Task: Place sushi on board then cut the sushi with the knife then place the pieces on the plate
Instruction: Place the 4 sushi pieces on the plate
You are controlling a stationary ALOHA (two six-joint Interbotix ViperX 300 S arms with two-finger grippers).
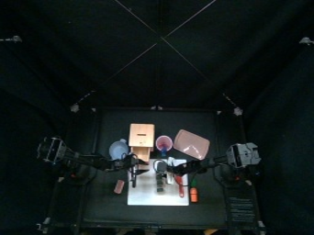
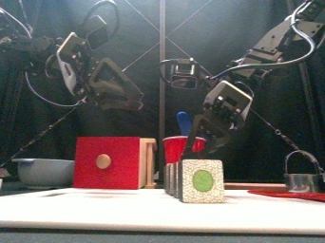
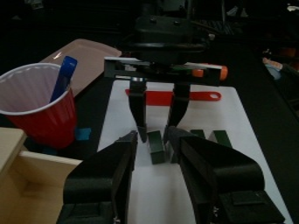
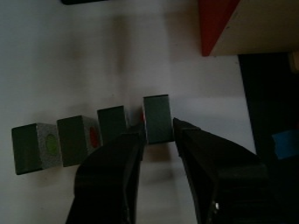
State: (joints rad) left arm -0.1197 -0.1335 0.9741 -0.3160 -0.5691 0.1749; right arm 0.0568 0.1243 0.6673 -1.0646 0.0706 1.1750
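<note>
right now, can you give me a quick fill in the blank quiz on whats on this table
1. The sushi stands on the white ____.
2. The knife sticking out of the red cup is ____.
3. The bowl sits on the ____ arm's side of the wooden box.
Missing words: board; blue; left.

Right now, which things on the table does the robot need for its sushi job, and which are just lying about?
For the job:
sushi roll
white board
red knife
pink plate

Just lying about:
wooden box
bowl
red cup, holding a blue knife
metal cutter
</note>
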